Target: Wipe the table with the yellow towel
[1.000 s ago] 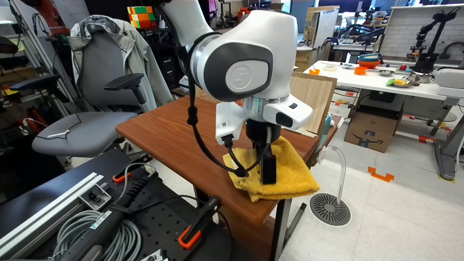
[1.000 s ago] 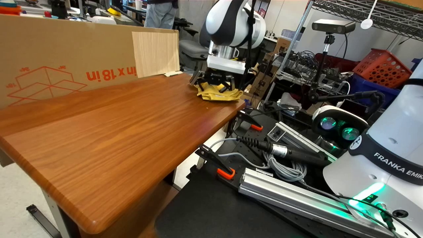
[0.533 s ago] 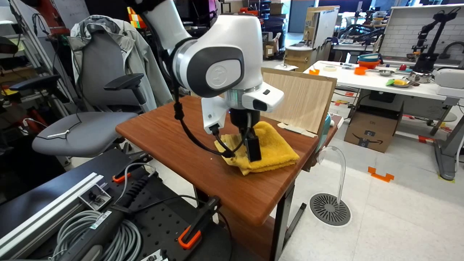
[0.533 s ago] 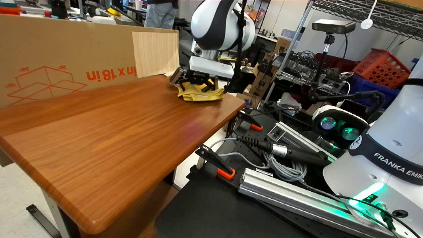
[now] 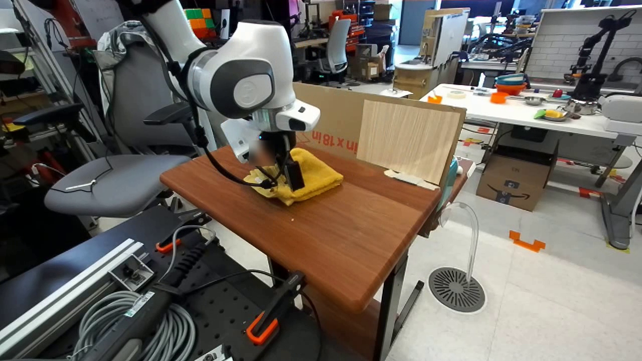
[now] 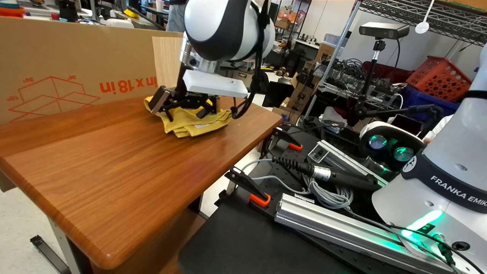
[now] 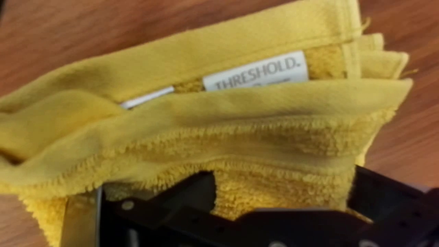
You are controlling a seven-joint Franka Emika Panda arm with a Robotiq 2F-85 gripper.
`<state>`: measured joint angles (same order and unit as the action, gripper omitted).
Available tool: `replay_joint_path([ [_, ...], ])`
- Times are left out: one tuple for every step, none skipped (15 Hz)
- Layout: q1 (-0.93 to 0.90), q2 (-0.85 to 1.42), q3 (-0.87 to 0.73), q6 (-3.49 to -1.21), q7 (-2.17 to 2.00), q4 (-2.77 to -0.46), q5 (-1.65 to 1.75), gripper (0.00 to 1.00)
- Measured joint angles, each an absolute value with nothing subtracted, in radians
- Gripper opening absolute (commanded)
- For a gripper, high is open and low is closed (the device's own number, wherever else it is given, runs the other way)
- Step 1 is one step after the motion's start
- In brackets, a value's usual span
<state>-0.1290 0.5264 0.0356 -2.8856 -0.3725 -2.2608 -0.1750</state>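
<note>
Wiping: judged under way — the yellow towel (image 5: 318,175) lay folded on the table (image 6: 114,171), directly beneath the gripper (image 6: 187,108) and placed for strokes.
Grip: the fingers (image 5: 295,175) stood well apart, with towel between and under them; whether they pinched it or merely pressed down could not be told.
Left over: nothing showed which parts had been wiped; a pale speck (image 5: 293,219) lay near the gripper, on the side toward the black clamp (image 5: 277,305).
Bare wood: stretched from the gripper both ways along the table — ample room, it seemed, for long passes.
Cardboard sheet (image 6: 76,64): rose near the gripper on one side, a wood panel (image 5: 409,140) against it, so strokes that way probably had to stop short.
Rim (image 6: 220,167): ran opposite, without a wall; overshooting there could drag the towel off towards the clamp.
</note>
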Motion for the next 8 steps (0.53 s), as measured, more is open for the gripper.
replay_joint_path([
  [-0.145, 0.525, 0.037, -2.885, -0.362, -2.264, -0.174, 1.0],
  [-0.153, 0.524, 0.037, -2.885, -0.358, -2.265, -0.174, 1.0],
  [-0.155, 0.524, 0.037, -2.885, -0.355, -2.266, -0.174, 1.0],
  [-0.155, 0.521, 0.036, -2.885, -0.355, -2.265, -0.175, 1.0],
  [-0.157, 0.521, 0.031, -2.885, -0.359, -2.263, -0.175, 1.0],
  [-0.162, 0.523, 0.02, -2.883, -0.367, -2.259, -0.175, 1.0],
  [-0.171, 0.526, 0.008, -2.88, -0.374, -2.254, -0.174, 1.0],
  [-0.18, 0.529, -0.001, -2.875, -0.379, -2.25, -0.174, 1.0],
])
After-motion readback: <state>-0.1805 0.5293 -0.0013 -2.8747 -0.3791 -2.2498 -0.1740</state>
